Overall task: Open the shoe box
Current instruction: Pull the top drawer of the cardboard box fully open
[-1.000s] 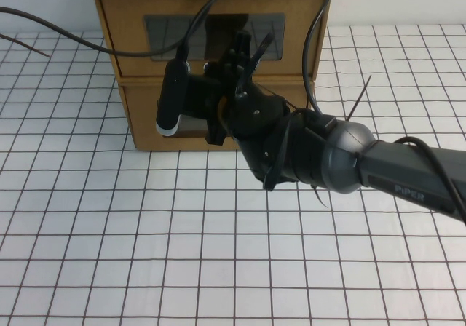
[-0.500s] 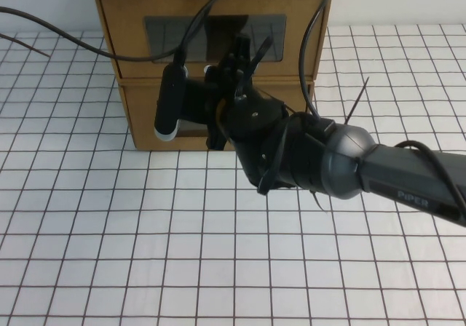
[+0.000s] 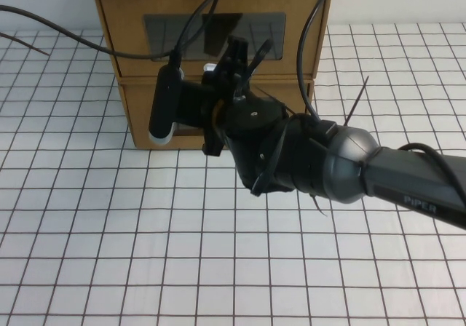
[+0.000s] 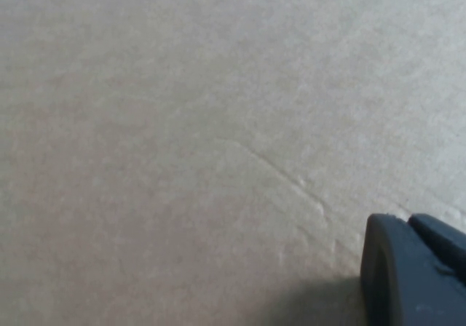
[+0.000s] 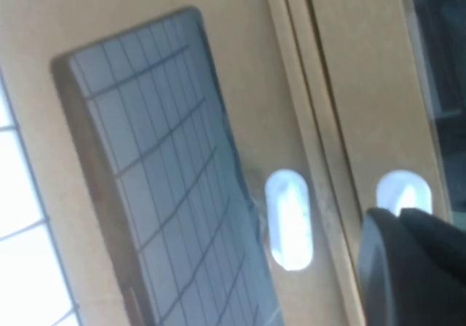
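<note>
- Two stacked cardboard containers stand at the upper centre of the high view on the gridded worktop (image 3: 109, 231). The upper shoe box (image 3: 124, 28) sits on the lower shoe box (image 3: 138, 115).
- Both fronts look closed. The upper front has a dark window (image 3: 175, 29) that shows only reflections, so nothing inside either box can be made out.
- The right wrist view shows an oval finger hole (image 5: 290, 217) in the lower front, beside that box's own glossy pane. A second hole (image 5: 403, 189) lies just across the seam in the upper front.
- The right end effector (image 5: 409, 264) fills the lower right of that view, its tip just at the second hole. Its jaws are together, and whether any cardboard edge is caught between them cannot be told.
- In the high view the right arm (image 3: 349, 166) enters from the right edge. Its wrist hides most of the lower front.
- The left end effector (image 4: 415, 268) shows only as a dark corner at the lower right of the left wrist view. Plain cardboard (image 4: 182, 137) fills the rest, so whether it is apart or together cannot be told.
- Black cables (image 3: 73, 38) cross the upper left.
</note>
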Tool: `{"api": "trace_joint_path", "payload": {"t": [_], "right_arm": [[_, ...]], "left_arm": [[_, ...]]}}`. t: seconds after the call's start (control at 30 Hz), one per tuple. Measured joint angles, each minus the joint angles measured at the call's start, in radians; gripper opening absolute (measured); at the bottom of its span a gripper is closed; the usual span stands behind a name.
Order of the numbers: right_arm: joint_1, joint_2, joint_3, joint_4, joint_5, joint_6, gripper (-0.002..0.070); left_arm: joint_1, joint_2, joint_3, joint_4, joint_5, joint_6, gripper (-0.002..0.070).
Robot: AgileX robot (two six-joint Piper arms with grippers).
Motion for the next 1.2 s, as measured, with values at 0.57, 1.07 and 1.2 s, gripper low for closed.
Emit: {"api": "trace_joint_path", "payload": {"t": [0.57,1.07,1.2], "right_arm": [[0.000,0.000,0.000,-0.011,0.036,0.000,0.0268],[-0.023,0.059,-0.022,-0.147,0.016,0.093,0.0270],[-0.032,0.061,-0.026,-0.153,-0.011,0.099,0.0270]], "left_arm": [[0.000,0.000,0.000,0.000,0.000,0.000,-0.0002],[0.000,0.000,0.000,0.000,0.000,0.000,-0.0002],[0.000,0.000,0.000,0.000,0.002,0.000,-0.0002]]}}
